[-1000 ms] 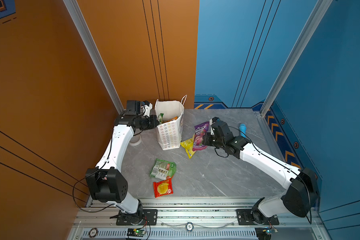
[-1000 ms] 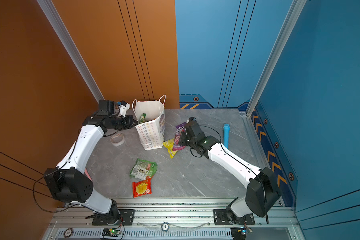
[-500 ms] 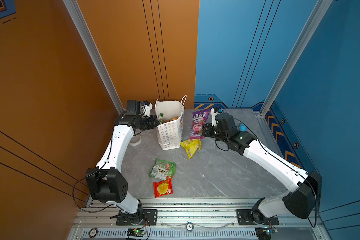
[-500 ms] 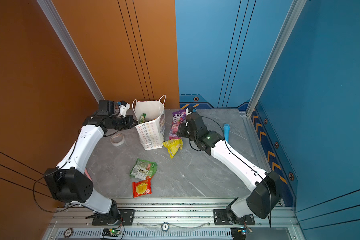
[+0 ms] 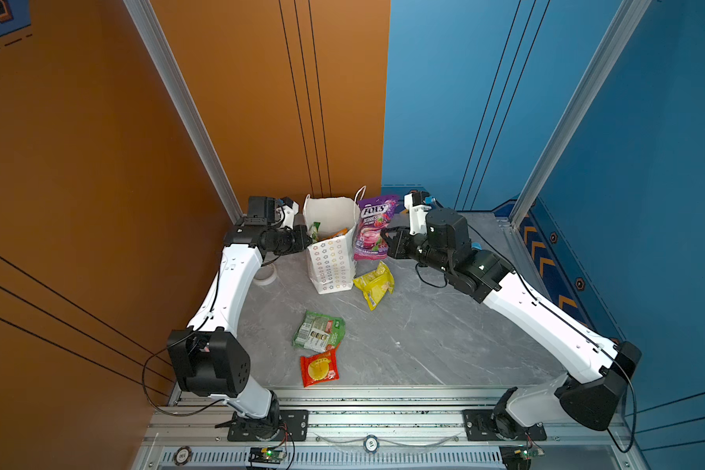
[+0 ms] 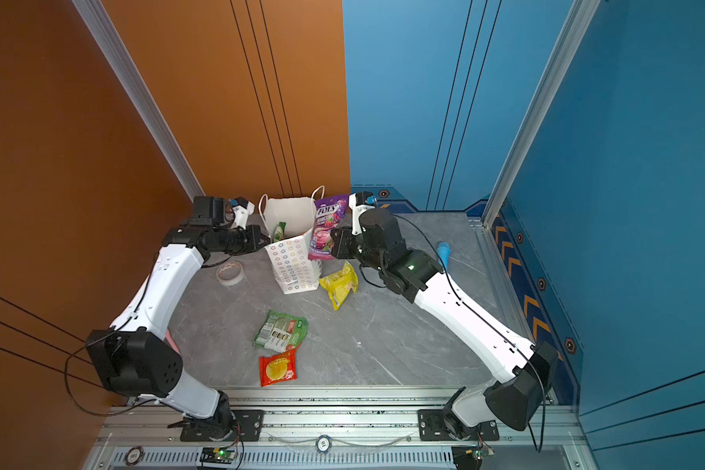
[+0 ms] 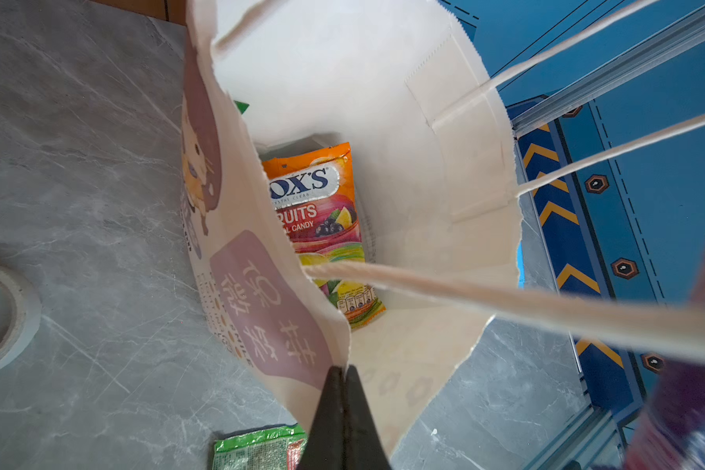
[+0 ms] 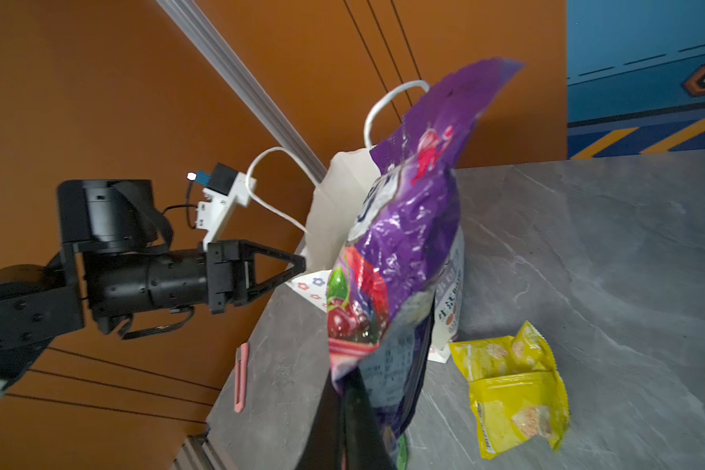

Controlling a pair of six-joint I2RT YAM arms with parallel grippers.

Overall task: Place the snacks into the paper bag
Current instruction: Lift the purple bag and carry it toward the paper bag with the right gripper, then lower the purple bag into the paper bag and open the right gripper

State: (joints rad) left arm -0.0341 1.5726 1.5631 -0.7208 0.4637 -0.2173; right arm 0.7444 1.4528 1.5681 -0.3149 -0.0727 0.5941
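Now the right pincer (image 5: pixel 386 240), clamped on the crinkly purple FOX'S candy packet (image 5: pixel 373 228), has raised it off the grey worktop (image 5: pixel 424 333) to beside the mouth of the white paper gift bag (image 5: pixel 329 264), ready to drop in; the left pincer (image 7: pixel 342 390) pinches the bag's rim.

End effectors (image 7: pixel 342 373) (image 8: pixel 353 386) (both) clamped tight

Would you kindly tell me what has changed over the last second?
The right gripper, shut on the purple packet, raised it up beside the top of the bag. The left gripper stayed pinching the bag's rim; green pouch and red pouch did not move.
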